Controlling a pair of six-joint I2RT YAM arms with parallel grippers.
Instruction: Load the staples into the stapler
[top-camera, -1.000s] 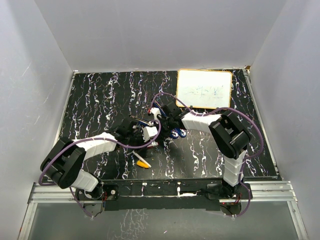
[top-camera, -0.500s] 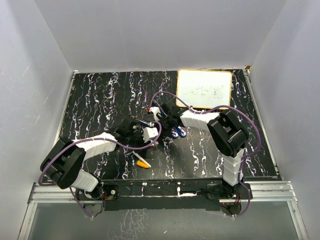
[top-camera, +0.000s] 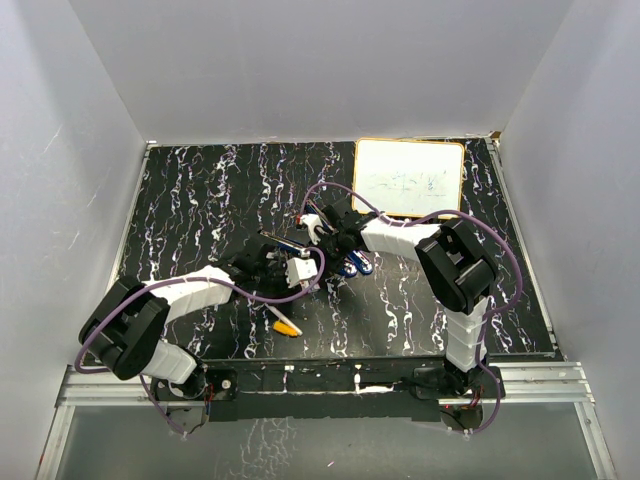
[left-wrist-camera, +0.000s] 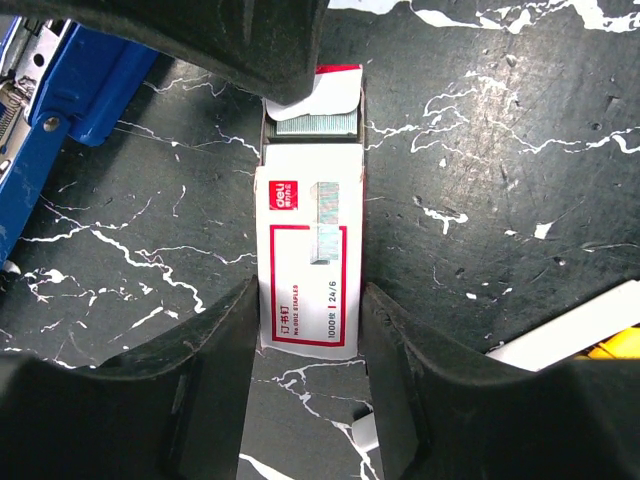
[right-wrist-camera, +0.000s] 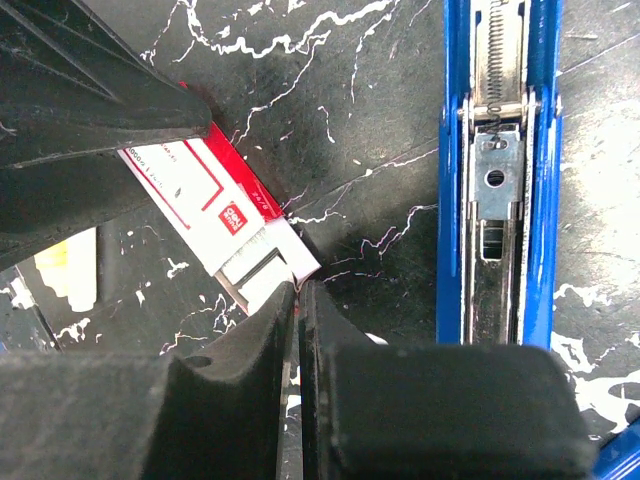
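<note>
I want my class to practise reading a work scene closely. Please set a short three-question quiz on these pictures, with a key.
1. True or false: the stapler lies open, its inner channel showing.
2. What does the left gripper straddle? A scissors; B box; C tape roll.
3. Fill in: the box's tray is slid out, baring a block of ____.
Key: 1 true; 2 B; 3 staples.
</note>
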